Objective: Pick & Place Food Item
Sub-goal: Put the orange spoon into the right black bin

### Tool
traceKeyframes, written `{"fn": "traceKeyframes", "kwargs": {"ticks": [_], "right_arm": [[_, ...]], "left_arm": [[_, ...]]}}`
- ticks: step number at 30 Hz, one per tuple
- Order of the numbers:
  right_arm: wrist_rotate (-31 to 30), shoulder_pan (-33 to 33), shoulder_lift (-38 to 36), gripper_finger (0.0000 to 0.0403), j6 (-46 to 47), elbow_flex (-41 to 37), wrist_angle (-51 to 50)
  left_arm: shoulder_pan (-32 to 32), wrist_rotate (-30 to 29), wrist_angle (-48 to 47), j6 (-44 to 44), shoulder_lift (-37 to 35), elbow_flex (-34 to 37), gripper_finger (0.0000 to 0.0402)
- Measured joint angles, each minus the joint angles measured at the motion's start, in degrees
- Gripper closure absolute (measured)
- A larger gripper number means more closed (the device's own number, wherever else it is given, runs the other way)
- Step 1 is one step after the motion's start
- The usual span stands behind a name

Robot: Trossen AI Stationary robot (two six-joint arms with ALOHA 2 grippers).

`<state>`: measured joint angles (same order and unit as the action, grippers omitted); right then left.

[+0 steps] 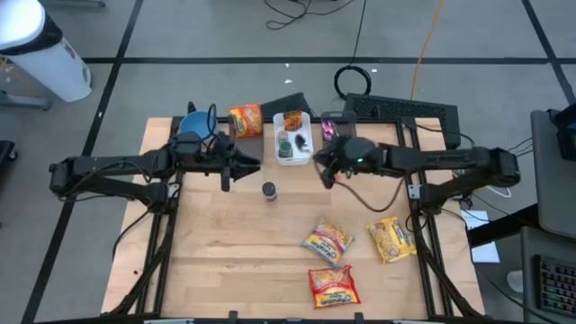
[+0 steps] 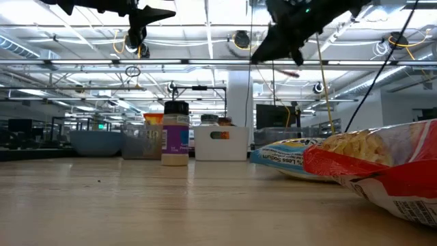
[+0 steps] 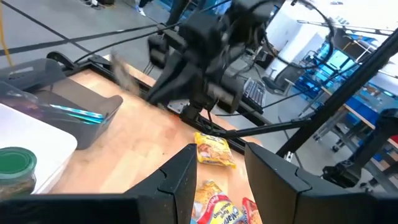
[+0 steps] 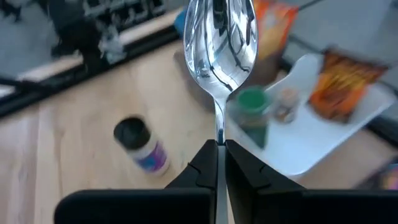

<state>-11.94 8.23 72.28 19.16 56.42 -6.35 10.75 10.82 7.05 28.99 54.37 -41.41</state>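
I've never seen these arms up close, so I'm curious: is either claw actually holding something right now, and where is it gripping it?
Yes. The right gripper is shut on a metal spoon, pinching its thin handle just below the bowl. The left gripper holds nothing, fingers apart.

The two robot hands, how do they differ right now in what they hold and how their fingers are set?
The right hand is shut on a metal spoon, bowl pointing away from the wrist; the left hand holds nothing, its fingers apart with a gap between them. The right hand hangs beside the white tray; the left hand hangs near the blue bowl. Both are raised off the table, facing each other above the small jar.
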Motion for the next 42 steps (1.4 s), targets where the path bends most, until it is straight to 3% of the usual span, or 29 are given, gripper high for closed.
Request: {"fn": "traceKeyframes", "kwargs": {"ticks": [11, 16, 22, 27, 35, 42], "right_arm": [[-10.41, -0.11, -12.05, 0.0401, 0.78, 0.33, -10.58], [-13.76, -0.07, -12.73, 0.0401, 1.42, 3.21, -22.32], [-13.56, 1.45, -12.34, 0.0401, 1.21, 3.76, -24.44], [-13.24, 4.20, -12.37, 0.0401, -3.14, 3.78, -25.97], [-2.94, 10.66, -12.36, 0.0401, -13.71, 3.54, -25.10], [-1.20, 15.25, -12.34, 0.0401, -18.41, 2.86, -25.18]], "left_arm": [[5.83, 6.16, 0.00, -0.12, -0.01, 0.00, 0.0256], [8.44, 7.72, -0.07, 0.09, 0.00, 0.00, 0.0256], [11.17, 7.39, -0.07, 0.20, -0.01, 0.00, 0.0256], [12.54, 2.03, -0.04, 3.08, -0.02, 0.00, 0.0256], [12.50, -14.03, 2.44, 11.95, -0.02, 0.00, 0.0256], [12.48, -20.22, 7.88, 18.53, 0.00, 0.00, 0.0256]]}}
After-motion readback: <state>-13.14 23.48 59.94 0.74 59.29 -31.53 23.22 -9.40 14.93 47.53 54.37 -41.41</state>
